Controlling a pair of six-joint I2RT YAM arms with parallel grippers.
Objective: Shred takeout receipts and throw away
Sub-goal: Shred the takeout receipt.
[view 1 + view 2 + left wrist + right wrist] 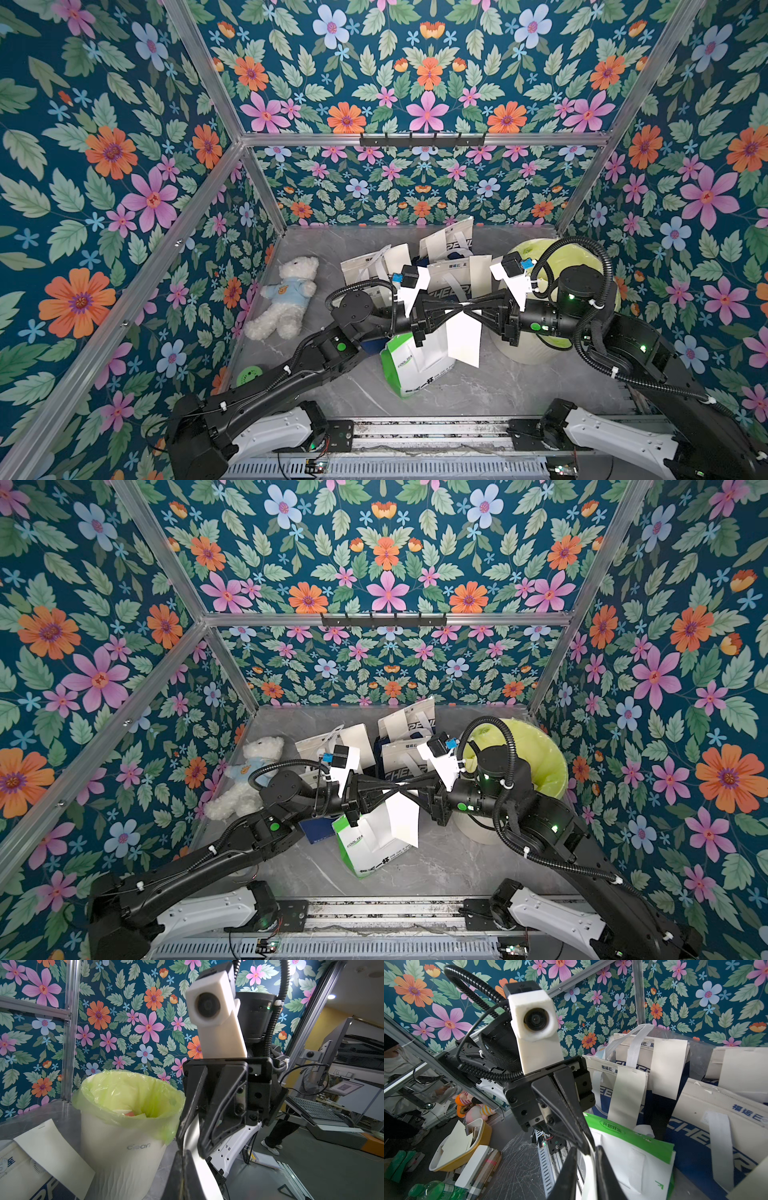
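Left tool point(458, 309) clamped on receipt point(464, 343) top edge; right tool point(468, 309) meets it tip-to-tip, jaws astride same edge, grip unclear. Receipt hangs beneath both, above green-white bag point(409, 370).

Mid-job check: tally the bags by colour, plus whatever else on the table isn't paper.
White-and-blue fabric tote bags: 4 showing
White-and-green bag: 1
White plastic bin with a green liner: 1
White plush teddy bear in a blue shirt: 1
Small green round disc by the wall: 1
Total: 8
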